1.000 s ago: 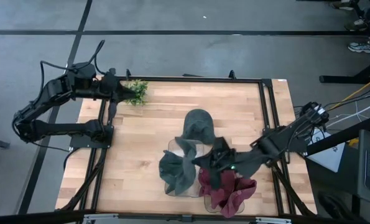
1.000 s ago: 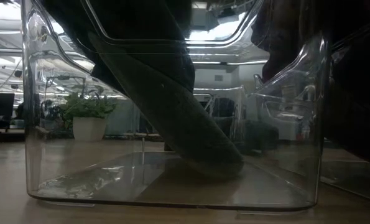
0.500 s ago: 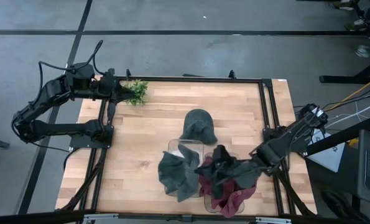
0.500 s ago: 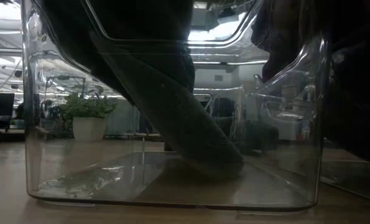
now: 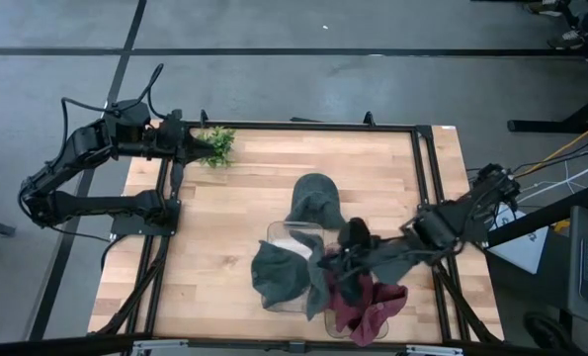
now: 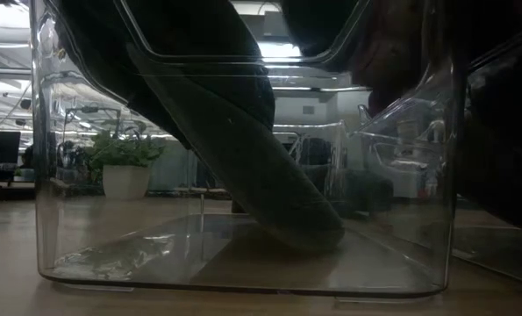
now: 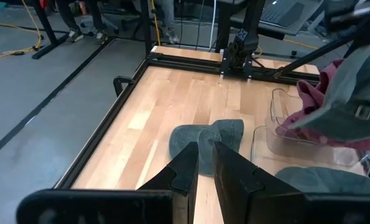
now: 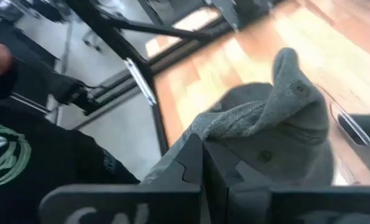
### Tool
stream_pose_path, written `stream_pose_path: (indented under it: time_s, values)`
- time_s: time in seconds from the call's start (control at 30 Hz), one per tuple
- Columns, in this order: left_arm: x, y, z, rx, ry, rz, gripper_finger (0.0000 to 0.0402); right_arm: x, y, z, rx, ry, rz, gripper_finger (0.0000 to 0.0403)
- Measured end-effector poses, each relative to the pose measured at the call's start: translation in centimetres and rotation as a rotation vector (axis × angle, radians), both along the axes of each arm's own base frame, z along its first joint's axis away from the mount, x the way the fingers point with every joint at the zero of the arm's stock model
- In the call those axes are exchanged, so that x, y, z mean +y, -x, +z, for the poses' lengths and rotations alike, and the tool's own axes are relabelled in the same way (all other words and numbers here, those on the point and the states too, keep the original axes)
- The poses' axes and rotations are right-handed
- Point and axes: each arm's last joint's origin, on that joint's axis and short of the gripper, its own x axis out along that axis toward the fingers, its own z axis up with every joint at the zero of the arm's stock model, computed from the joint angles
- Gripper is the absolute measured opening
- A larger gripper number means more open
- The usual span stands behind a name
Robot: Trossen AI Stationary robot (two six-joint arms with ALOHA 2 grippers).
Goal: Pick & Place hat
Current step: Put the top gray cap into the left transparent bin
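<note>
My right gripper (image 5: 341, 259) is shut on a grey hat (image 7: 349, 93) and holds it over two clear bins near the table's front. Another grey hat (image 5: 282, 277) hangs over the rim of the left bin (image 6: 243, 263), and its lower end (image 6: 304, 230) rests on the bin floor. A maroon hat (image 5: 368, 309) fills the right bin. On the bare wood behind the bins lies a third grey hat (image 5: 315, 201). My left gripper (image 7: 204, 163) waits at the far left by a small plant, its fingers a narrow gap apart with nothing between them. My right gripper pinches a bunched fold of the grey hat's cloth (image 8: 234, 127) between its two fingers. The fingers come from the table's right side, slanting down. The rest of the hat (image 8: 290, 143) spreads beyond the fingertips, raised above the maroon hat; where its lower edge ends does not show.
A potted plant (image 5: 214, 146) stands at the table's far left corner. A black frame rail (image 5: 427, 198) runs along the table's edges. A person in a dark shirt (image 8: 10, 155) shows beyond the table. Bare wood lies left of the bins.
My right gripper has moved slightly sideways and tipped closer to level, still shut on the grey hat, whose cloth has shifted over the bins. The hat hanging in the left bin has kept its place.
</note>
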Motion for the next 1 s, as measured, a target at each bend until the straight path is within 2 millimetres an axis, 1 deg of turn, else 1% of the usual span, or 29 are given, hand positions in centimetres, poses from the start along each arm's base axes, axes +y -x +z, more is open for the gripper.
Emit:
stream_pose_path:
  time_s: [0.23,0.33,0.47,0.57,0.63,0.7,0.8,0.9,1.0]
  values:
    - [-0.2,0.4,0.0,0.002,0.001,0.0,0.0043,0.4,-3.3,-3.3,0.09,-0.005,0.006,0.0]
    - [-0.3,0.5,0.0,-0.003,-0.002,0.0,0.0043,0.3,-4.3,-3.4,0.057,-0.034,0.016,0.0]
    - [-0.3,0.6,0.0,-0.006,-0.003,0.0,0.0043,0.1,-4.9,-3.1,0.012,-0.055,0.016,0.0]
    - [-0.3,0.6,0.0,-0.004,0.0,-0.005,0.0043,0.4,-5.4,-3.2,-0.012,-0.117,-0.02,0.0]
    - [-0.5,0.8,0.0,-0.003,0.009,-0.023,0.0043,0.8,-6.0,-3.8,-0.008,-0.152,-0.02,0.0]
    - [-0.5,0.8,0.0,-0.004,0.016,-0.039,0.0043,1.1,-6.6,-4.7,0.021,-0.191,-0.023,0.0]
    - [-0.6,1.0,0.0,-0.01,0.013,-0.039,0.0043,1.1,-7.6,-6.0,0.067,-0.236,-0.033,0.0]
    - [-0.7,1.1,0.1,-0.015,0.011,-0.039,0.0043,0.5,-8.6,-6.8,0.087,-0.258,-0.045,0.0]
    - [-0.8,1.3,0.1,-0.02,0.008,-0.039,0.0043,-0.5,-9.8,-6.6,0.034,-0.285,-0.042,0.0]
